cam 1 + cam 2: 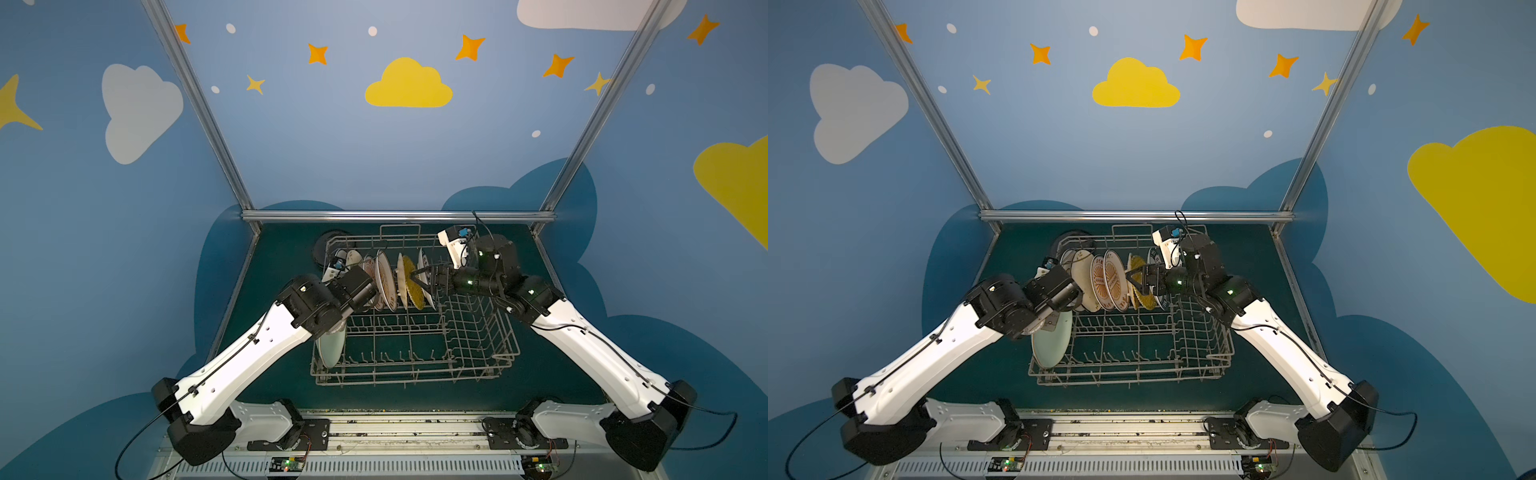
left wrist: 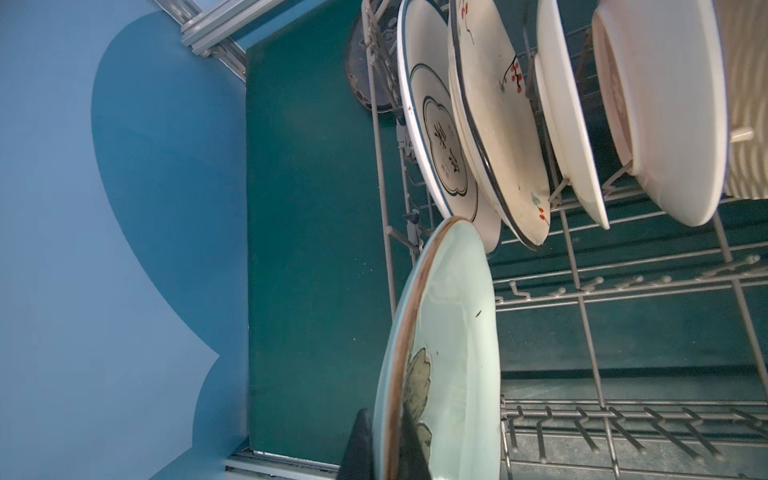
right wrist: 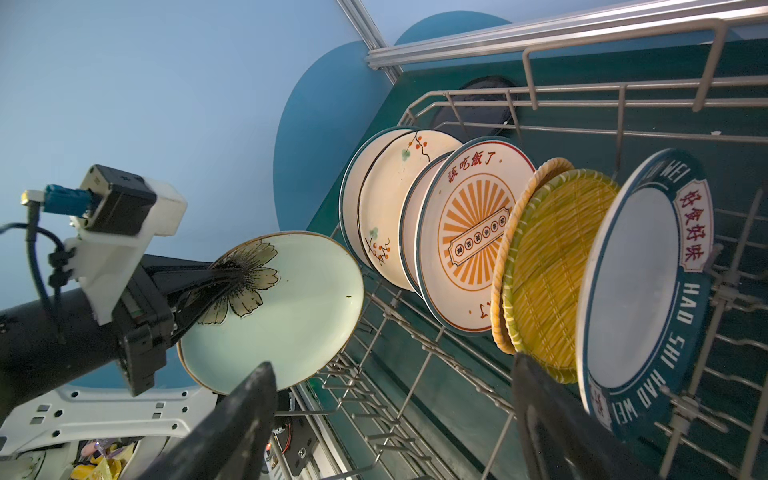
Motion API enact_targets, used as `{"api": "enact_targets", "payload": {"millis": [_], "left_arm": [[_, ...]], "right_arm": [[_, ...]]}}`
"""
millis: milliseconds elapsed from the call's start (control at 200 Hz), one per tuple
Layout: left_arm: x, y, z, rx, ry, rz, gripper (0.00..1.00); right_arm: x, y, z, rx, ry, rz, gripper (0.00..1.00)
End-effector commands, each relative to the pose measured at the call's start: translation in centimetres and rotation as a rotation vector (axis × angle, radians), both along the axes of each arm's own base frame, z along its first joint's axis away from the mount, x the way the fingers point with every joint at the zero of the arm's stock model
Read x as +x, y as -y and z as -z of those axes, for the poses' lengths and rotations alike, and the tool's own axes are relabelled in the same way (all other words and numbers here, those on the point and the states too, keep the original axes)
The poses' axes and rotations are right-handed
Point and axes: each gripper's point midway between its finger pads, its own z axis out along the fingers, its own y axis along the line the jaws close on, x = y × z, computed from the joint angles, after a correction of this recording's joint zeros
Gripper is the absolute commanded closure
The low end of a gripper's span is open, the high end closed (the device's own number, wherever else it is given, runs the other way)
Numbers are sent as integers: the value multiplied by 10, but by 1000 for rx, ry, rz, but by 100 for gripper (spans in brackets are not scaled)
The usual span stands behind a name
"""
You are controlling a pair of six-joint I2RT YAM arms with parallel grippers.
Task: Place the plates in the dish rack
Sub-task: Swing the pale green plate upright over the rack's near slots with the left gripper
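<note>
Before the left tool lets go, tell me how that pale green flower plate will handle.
The pale green plate looks rigid and glazed, so probably slippery where the left tool pinches only its rim. Held on edge, it could roll or tip unless seated between the dish rack tines. Likely ceramic: knocks on the wire may chip it.

Standing plates crowd dish rack's far row; right front open.

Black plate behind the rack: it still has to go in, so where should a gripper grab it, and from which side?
Probably the rim on its far left edge, from above on the left. The black plate seems to lie low outside the far left corner of the dish rack, and the wires cover its near side, leaving only that outer rim free.
</note>
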Motion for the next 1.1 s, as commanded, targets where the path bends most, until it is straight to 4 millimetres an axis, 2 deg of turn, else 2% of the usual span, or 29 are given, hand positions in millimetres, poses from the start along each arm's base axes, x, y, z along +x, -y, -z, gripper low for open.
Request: {"api": "enact_targets", "payload": {"millis": [0,160,476,806,1096], "left_arm": [[-2,-23,-26,84,88,-61,96],[-6,-29,-33,90,99,-100,96],[-6,-10,-20,108,44,-75,96],[-7,-5,-16,185,7,-87,96],[-13,-18,-25,146,63,-116,96]], "right_arm": [[-6,1,1,-1,5,-15,14],[-7,1,3,-1,2,-21,14],[-11,3,5,5,5,-23,14],[-13,10,8,11,10,-18,14],[-14,16,11,16,8,-12,14]]}}
